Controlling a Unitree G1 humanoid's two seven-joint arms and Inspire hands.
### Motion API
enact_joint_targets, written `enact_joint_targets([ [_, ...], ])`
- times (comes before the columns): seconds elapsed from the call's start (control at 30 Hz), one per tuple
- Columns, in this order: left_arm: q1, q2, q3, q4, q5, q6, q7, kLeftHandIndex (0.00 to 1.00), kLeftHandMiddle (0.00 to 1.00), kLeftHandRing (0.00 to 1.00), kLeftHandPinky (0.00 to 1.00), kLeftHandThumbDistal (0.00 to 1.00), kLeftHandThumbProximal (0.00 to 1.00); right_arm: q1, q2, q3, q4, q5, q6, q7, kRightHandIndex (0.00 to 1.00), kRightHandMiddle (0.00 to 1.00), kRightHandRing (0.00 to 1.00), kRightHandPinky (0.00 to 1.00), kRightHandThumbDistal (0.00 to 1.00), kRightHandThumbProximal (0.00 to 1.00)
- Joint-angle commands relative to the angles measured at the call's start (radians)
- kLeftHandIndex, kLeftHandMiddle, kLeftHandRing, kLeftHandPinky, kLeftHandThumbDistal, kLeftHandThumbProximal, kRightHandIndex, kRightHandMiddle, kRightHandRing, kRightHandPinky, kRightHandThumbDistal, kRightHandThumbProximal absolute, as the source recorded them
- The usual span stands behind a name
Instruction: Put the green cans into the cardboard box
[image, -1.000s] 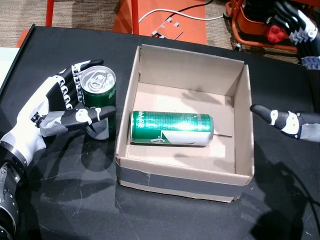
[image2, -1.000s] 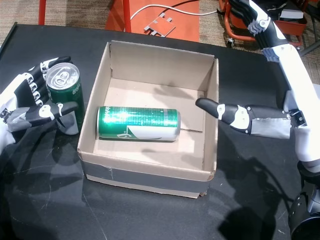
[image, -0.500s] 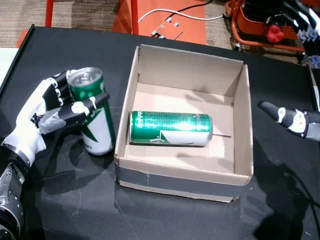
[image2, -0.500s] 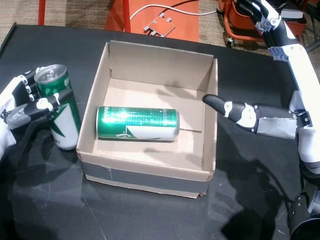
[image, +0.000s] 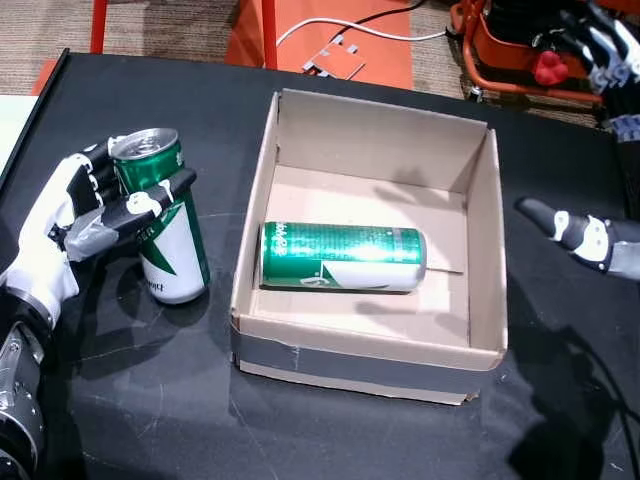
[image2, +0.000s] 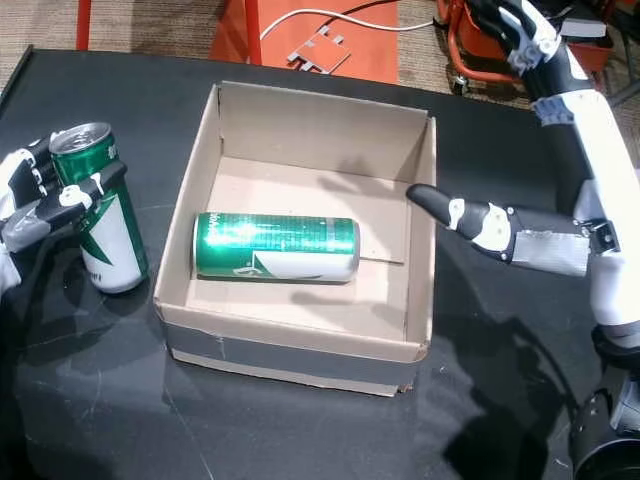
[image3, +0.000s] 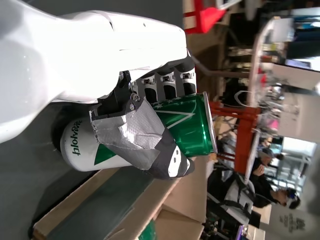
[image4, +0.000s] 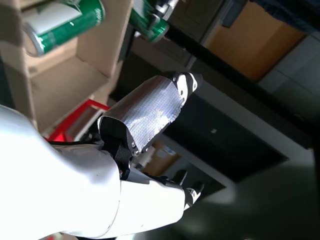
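One green can (image: 342, 257) (image2: 276, 246) lies on its side inside the open cardboard box (image: 350, 365) (image2: 290, 355) in both head views. A second green can (image: 160, 215) (image2: 97, 220) (image3: 185, 125) is just left of the box, its top tilted to the left. My left hand (image: 85, 210) (image2: 30, 205) (image3: 125, 115) is shut on it, thumb across the front. Whether its base touches the table is unclear. My right hand (image: 600, 245) (image2: 545, 245) (image4: 145, 115) hovers open to the right of the box, holding nothing.
The black table (image: 330, 440) ends near my left hand's side (image: 20, 140). Beyond its far edge are an orange frame (image: 330, 40), a white cable (image: 330, 20) and a red machine (image: 520, 50). People sit in the room behind in the left wrist view.
My left hand has carried the second can to the left, away from the box wall, and it now shows more of its side. The right hand has barely shifted.
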Motion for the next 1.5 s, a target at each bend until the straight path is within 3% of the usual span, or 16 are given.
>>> enact_joint_targets([
  [0.0,-0.052,0.02,0.003,-0.024,-0.003,-0.054,-0.024,0.33,0.36,0.35,0.36,0.8,0.0,-0.017,-0.003,-0.014,0.045,-0.03,0.002,-0.016,1.0,0.99,0.94,1.0,1.0,0.6],
  [0.07,-0.096,0.027,0.03,-0.034,-0.038,-0.069,-0.058,0.32,0.34,0.34,0.35,0.83,0.0,-0.028,-0.001,-0.015,0.076,-0.054,0.009,-0.033,1.0,0.99,0.94,1.0,1.0,0.6],
  [0.23,-0.206,0.033,0.045,-0.061,-0.059,-0.165,-0.083,0.25,0.26,0.35,0.36,0.68,0.0,-0.04,0.009,-0.021,0.119,-0.096,0.023,-0.074,1.0,0.99,0.95,1.0,1.0,0.61],
  [0.3,-0.243,0.031,0.03,-0.069,-0.048,-0.196,-0.079,0.28,0.29,0.35,0.37,0.63,0.0,-0.044,0.015,-0.022,0.125,-0.11,0.021,-0.09,1.0,0.99,0.95,1.0,1.0,0.61],
  [0.4,-0.287,0.025,0.006,-0.083,-0.036,-0.232,-0.085,0.42,0.39,0.4,0.41,0.47,0.0,-0.05,0.023,-0.022,0.13,-0.122,0.024,-0.105,1.0,0.99,0.95,1.0,1.0,0.6],
  [0.5,-0.331,0.013,-0.008,-0.102,-0.05,-0.259,-0.141,0.34,0.35,0.4,0.42,0.4,0.0,-0.057,0.029,-0.022,0.132,-0.13,0.036,-0.108,1.0,1.0,0.96,1.0,1.0,0.59],
  [0.63,-0.372,-0.015,-0.059,-0.127,-0.023,-0.332,-0.171,0.27,0.3,0.38,0.39,0.43,0.0,-0.062,0.042,-0.026,0.126,-0.137,0.064,-0.129,1.0,1.0,0.96,1.0,1.0,0.58],
  [0.7,-0.382,-0.039,-0.09,-0.129,-0.007,-0.352,-0.18,0.29,0.31,0.37,0.39,0.48,0.0,-0.06,0.047,-0.029,0.115,-0.138,0.077,-0.137,1.0,1.0,0.97,1.0,1.0,0.59],
  [0.9,-0.387,-0.094,-0.241,-0.085,0.145,-0.392,-0.156,0.41,0.4,0.41,0.42,0.49,0.0,-0.051,0.057,-0.028,0.08,-0.149,0.068,-0.171,1.0,1.0,0.97,1.0,1.0,0.6],
  [1.0,-0.411,-0.075,-0.406,-0.057,0.41,-0.428,0.068,0.34,0.37,0.43,0.45,0.46,0.0,-0.044,0.071,-0.033,0.051,-0.125,0.066,-0.168,1.0,1.0,0.96,1.0,1.0,0.6],
  [1.03,-0.42,-0.066,-0.462,-0.05,0.5,-0.42,0.163,0.39,0.4,0.45,0.45,0.45,0.0,-0.042,0.075,-0.036,0.044,-0.125,0.056,-0.178,1.0,1.0,0.95,1.0,1.0,0.61],
  [1.1,-0.449,-0.053,-0.588,-0.034,0.683,-0.361,0.37,0.44,0.45,0.47,0.46,0.42,0.0,-0.028,0.077,-0.045,0.023,-0.143,0.029,-0.225,1.0,1.0,0.94,1.0,1.0,0.64],
  [1.17,-0.477,-0.055,-0.698,-0.014,0.828,-0.29,0.545,0.43,0.45,0.48,0.45,0.41,0.0,-0.016,0.081,-0.05,-0.006,-0.128,0.016,-0.237,1.0,1.0,0.94,1.0,1.0,0.64],
  [1.23,-0.497,-0.077,-0.781,0.014,0.92,-0.218,0.652,0.42,0.45,0.47,0.46,0.39,0.0,-0.003,0.081,-0.052,-0.038,-0.106,0.005,-0.238,1.0,1.0,0.94,1.0,1.0,0.65],
  [1.3,-0.506,-0.099,-0.844,0.037,0.982,-0.17,0.736,0.42,0.44,0.47,0.46,0.43,0.0,0.014,0.08,-0.05,-0.074,-0.094,-0.006,-0.244,1.0,1.0,0.94,1.0,1.0,0.66],
  [1.47,-0.497,-0.137,-0.938,0.063,1.049,-0.147,0.833,0.39,0.42,0.45,0.44,0.51,0.0,0.055,0.078,-0.038,-0.163,-0.025,-0.014,-0.224,1.0,1.0,0.94,0.99,1.0,0.62],
])
